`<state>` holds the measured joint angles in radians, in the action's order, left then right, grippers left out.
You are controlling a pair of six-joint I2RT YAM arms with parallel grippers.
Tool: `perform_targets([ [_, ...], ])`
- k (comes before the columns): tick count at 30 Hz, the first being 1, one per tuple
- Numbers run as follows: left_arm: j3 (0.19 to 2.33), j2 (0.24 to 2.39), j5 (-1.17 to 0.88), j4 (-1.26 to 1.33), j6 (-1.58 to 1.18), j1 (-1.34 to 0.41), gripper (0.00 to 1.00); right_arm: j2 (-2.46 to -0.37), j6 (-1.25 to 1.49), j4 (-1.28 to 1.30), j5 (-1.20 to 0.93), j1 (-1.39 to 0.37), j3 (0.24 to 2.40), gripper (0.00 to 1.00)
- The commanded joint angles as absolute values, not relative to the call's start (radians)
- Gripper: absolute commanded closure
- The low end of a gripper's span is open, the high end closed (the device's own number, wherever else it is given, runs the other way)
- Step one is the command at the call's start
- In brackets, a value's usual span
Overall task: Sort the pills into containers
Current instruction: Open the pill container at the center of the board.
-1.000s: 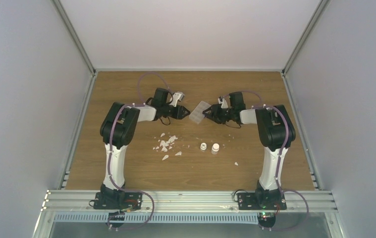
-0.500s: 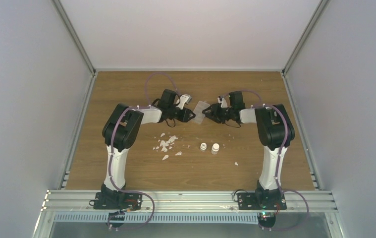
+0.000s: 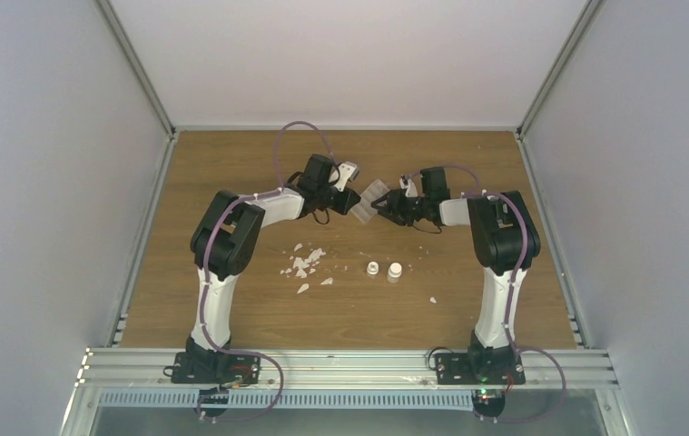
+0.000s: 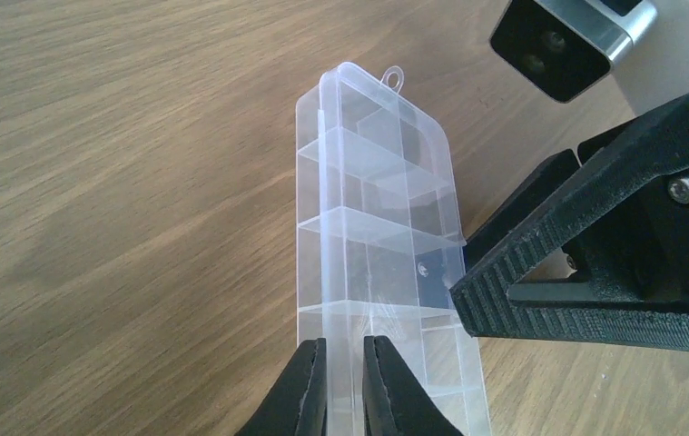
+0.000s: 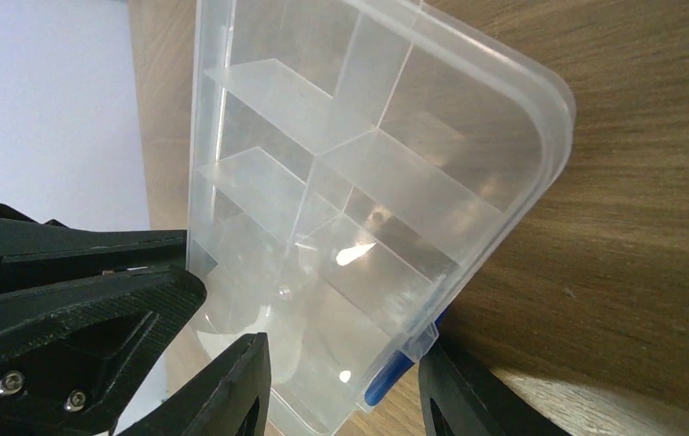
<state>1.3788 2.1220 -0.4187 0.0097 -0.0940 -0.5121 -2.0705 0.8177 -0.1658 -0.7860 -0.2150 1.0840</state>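
The clear organiser box (image 4: 372, 191) stands tipped up on one long edge on the wooden table (image 3: 259, 163), between my two grippers (image 3: 372, 194). My left gripper (image 4: 345, 350) is shut on the box's thin upper edge near its end. My right gripper (image 5: 343, 350) stands wide open around the other end of the box (image 5: 340, 154), where a blue latch (image 5: 386, 377) shows. One of its fingers (image 4: 522, 291) rests against the box's face. I cannot tell whether it presses on the box. The compartments look empty, and no pills show in any view.
White flakes (image 3: 304, 263) lie scattered in front of the left arm, with one more (image 3: 432, 300) near the right arm. Two small white vials (image 3: 373, 269) (image 3: 395, 272) stand at the table's middle. Metal rails and grey walls edge the table.
My left gripper has moved right to the box and closed on its edge. The box has risen from lying flatter to standing on edge. The right gripper has stayed put.
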Motion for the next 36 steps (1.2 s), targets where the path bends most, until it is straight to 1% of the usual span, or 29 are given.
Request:
perform_targets([
  [1, 1.377, 2.167, -0.384, -0.026, -0.079, -0.529, 0.77, -2.131, 0.799, -0.078, -0.724, -0.231, 1.062, 0.01],
  [5, 1.38, 2.197, -0.392, -0.023, -0.082, -0.517, 0.82, -2.127, 0.799, -0.077, -0.722, -0.233, 1.063, 0.0],
  [11, 1.377, 2.241, -0.393, -0.019, -0.09, -0.489, 0.85, -2.125, 0.798, -0.072, -0.714, -0.232, 1.063, 0.0],
  [14, 1.368, 2.25, -0.387, -0.016, -0.098, -0.474, 0.89, -2.124, 0.798, -0.065, -0.71, -0.232, 1.068, 0.0],
  [19, 1.346, 2.266, -0.389, -0.003, -0.113, -0.449, 1.0, -2.119, 0.795, -0.05, -0.691, -0.235, 1.073, 0.0],
  [29, 1.334, 2.272, -0.375, -0.003, -0.116, -0.435, 1.0, -2.122, 0.796, -0.039, -0.675, -0.235, 1.077, 0.01],
  [30, 1.316, 2.255, -0.37, 0.033, -0.123, -0.432, 0.99, -2.122, 0.794, -0.038, -0.676, -0.235, 1.077, 0.0],
  [32, 1.262, 2.198, -0.362, 0.099, -0.141, -0.424, 0.82, -2.121, 0.792, -0.041, -0.676, -0.234, 1.075, 0.0],
  [33, 1.226, 2.161, -0.359, 0.135, -0.146, -0.421, 0.77, -2.12, 0.792, -0.041, -0.677, -0.235, 1.073, 0.0],
  [34, 1.19, 2.12, -0.353, 0.175, -0.148, -0.419, 0.67, -2.119, 0.791, -0.041, -0.679, -0.234, 1.071, 0.0],
  [36, 1.126, 2.045, -0.353, 0.243, -0.152, -0.42, 0.38, -2.114, 0.788, -0.044, -0.68, -0.234, 1.066, 0.0],
])
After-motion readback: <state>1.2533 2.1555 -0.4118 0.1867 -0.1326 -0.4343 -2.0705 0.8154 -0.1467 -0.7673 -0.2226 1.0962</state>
